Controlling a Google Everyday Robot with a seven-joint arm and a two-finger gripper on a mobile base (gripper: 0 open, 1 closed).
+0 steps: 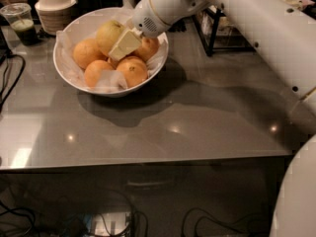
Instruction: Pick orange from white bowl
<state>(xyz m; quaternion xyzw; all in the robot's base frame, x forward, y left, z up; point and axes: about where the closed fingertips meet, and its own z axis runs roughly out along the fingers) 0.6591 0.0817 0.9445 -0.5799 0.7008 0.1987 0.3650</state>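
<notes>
At its far left, the grey table (pixel 173 127) carried the white bowl (pixel 66 75). Small deep-orange fruits (pixel 132 71) filled its six o'clock side, with the orange (pixel 108 32) at twelve. Your gripper (pixel 124 44) sat against the orange's four o'clock side. You could not tell whether it was gripping.

Tabletop (pixel 173 147): glossy grey, running the full width of the view.
Light: small bright spots mirrored in the grey surface, with a paler patch at its near-left edge.
Back edge: a stack of paper bowls (pixel 54 6), a plastic cup (pixel 20 23) and a black wire rack (pixel 217 31).
Below: dark space strewn with cables (pixel 197 221).
Claw (pixel 119 46): low over the tabletop's far-left part.
</notes>
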